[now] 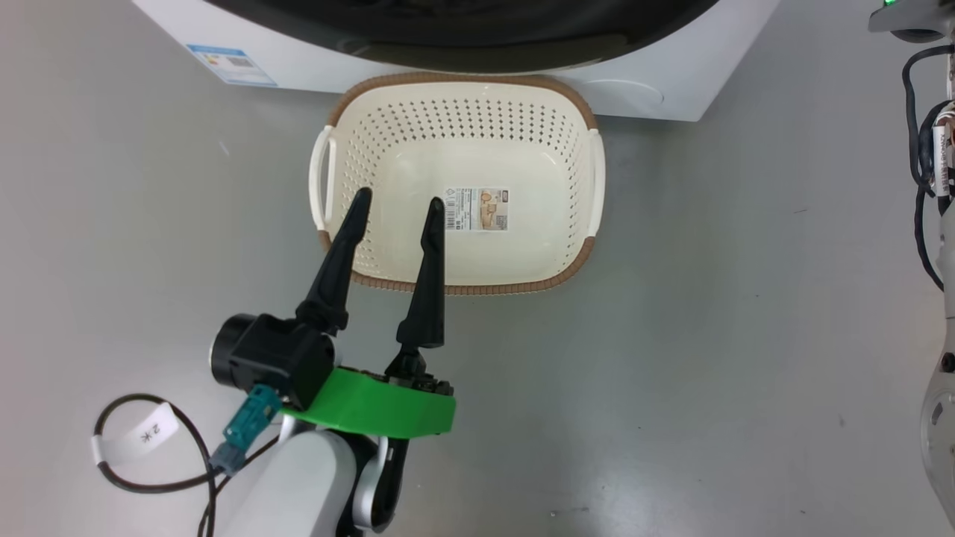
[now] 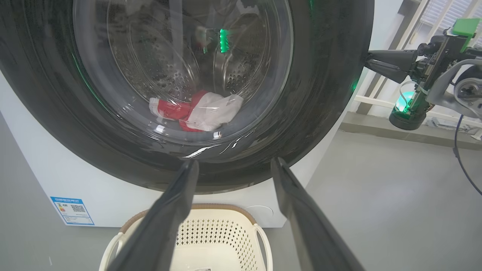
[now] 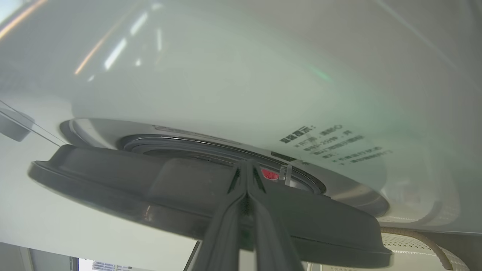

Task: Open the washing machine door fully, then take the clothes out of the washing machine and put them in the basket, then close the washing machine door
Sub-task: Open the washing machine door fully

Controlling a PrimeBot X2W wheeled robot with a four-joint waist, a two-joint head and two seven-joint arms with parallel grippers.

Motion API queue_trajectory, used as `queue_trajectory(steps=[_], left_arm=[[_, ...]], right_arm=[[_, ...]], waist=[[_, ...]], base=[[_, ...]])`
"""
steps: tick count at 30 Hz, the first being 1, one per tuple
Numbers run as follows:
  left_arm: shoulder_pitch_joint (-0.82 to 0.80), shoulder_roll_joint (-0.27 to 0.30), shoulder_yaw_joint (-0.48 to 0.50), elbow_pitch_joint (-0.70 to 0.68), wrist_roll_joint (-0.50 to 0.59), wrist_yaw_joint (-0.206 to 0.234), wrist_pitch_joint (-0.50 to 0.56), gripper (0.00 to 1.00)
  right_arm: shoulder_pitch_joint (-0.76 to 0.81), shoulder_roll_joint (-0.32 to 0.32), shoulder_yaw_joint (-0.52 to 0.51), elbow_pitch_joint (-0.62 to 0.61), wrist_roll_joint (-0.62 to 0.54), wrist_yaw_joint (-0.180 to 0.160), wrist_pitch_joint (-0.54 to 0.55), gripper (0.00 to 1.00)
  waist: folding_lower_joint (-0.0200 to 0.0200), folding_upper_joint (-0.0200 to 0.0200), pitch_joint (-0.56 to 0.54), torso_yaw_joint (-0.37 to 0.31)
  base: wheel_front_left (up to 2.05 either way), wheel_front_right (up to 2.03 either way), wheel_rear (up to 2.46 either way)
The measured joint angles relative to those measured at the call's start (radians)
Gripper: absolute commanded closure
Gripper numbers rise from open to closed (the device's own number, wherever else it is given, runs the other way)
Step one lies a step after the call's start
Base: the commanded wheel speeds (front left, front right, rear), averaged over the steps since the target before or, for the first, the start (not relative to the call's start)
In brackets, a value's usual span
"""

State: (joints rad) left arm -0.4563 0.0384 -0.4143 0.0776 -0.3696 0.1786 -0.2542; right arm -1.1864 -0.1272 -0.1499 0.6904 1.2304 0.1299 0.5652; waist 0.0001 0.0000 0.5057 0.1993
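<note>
Door [image 2: 324, 94] not swung open yet, as far as I can see. It is shut or barely cracked. So I judge step one is in hand and nothing else is done.

My right gripper [image 3: 246, 162] has its fingers pressed together with nothing between them. The tips are at the door's rim edge, on the side away from my left arm. Touching or just short, cannot tell. From my right wrist the door lies edge-on just past the tips, with a thin gap to the washer [image 3: 226, 75] front behind it. Cannot tell if that is a real crack or only rim overhang. The left wrist view shows this arm reaching in sideways at the rim.

My left gripper [image 1: 398, 200] has its fingers wide apart and empty. It hangs over the near left part of the basket [image 1: 462, 287], tips pointing ahead at the washer. The basket is below and ahead of the tips, empty apart from a label [image 1: 477, 209] on its bottom. It stands on the floor [image 1: 746, 335] just beside the washer base, under the door. Further up and ahead, behind the door window, the clothes [image 2: 196, 111] lie in a red and white heap low in the drum [image 2: 158, 75].

Left to do: open the door fully, move the clothes to the basket, close the door.
</note>
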Motion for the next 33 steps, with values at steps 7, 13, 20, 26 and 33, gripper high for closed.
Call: queue_trajectory(steps=[7, 13, 20, 26, 33], left_arm=[[0.000, 0.000, -0.007, -0.002, 0.000, 0.007, 0.000, 0.00], [0.000, 0.000, -0.012, -0.003, -0.001, 0.007, 0.000, 0.00], [0.000, 0.000, -0.024, -0.003, -0.003, 0.007, 0.000, 0.00], [0.000, -0.001, -0.029, -0.002, -0.003, 0.007, 0.000, 0.00], [0.002, -0.001, -0.026, 0.004, -0.003, 0.007, 0.000, 0.00]], right_arm=[[-0.027, -0.014, -0.002, 0.033, -0.014, 0.000, 0.009, 1.00], [-0.046, -0.021, -0.004, 0.059, -0.018, 0.000, 0.025, 1.00], [-0.053, -0.031, -0.003, 0.079, -0.034, 0.000, 0.049, 1.00], [-0.053, -0.035, -0.003, 0.092, -0.034, -0.006, 0.078, 1.00], [-0.030, -0.031, -0.004, 0.067, -0.005, -0.007, 0.123, 1.00]], waist=[[-0.0001, 0.0000, 0.008, 0.020], [0.0000, 0.0000, 0.011, 0.039], [0.0000, 0.0000, 0.010, 0.060], [-0.0001, 0.0000, -0.001, 0.065], [0.0000, 0.0000, -0.020, 0.058]], base=[[0.00, 0.00, 0.00], [0.00, 0.00, 0.00], [0.00, 0.00, 0.00], [0.00, 0.00, 0.00], [0.00, 0.00, 0.00]])
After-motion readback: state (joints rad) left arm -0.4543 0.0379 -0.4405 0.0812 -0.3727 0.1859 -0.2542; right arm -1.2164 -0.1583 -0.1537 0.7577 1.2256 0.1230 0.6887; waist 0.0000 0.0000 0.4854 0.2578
